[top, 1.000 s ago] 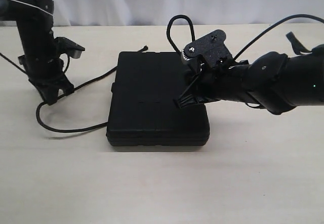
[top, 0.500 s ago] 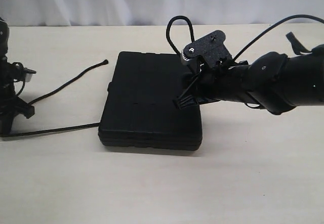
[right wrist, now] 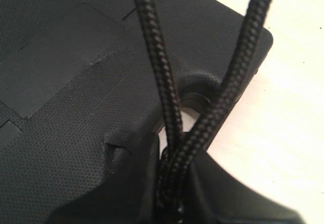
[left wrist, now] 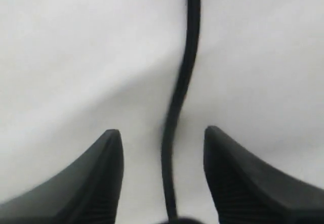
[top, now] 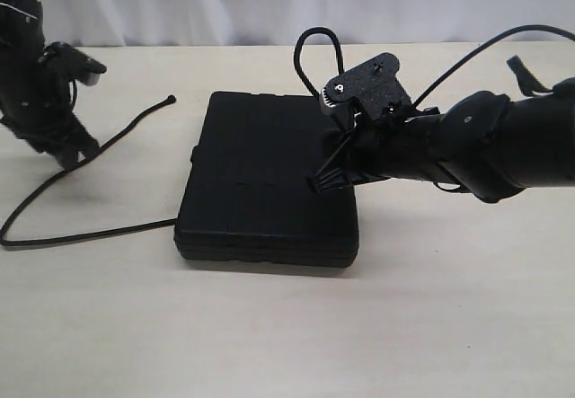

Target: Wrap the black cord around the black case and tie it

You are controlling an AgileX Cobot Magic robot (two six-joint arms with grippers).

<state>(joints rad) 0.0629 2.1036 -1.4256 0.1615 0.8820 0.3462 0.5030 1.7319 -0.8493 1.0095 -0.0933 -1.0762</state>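
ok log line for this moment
left tool: open, holding nothing | right tool: shut on cord, over case | tie: not done

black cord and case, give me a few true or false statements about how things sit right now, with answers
1. The right gripper is shut on two strands of the cord. True.
2. The left gripper is clamped on the cord. False: its jaws stand open, with the cord running loose between them.
3. The case lies flat on the table. True.
4. The cord's free end rests on top of the case. False: it lies on the table, left of the case in the exterior view.
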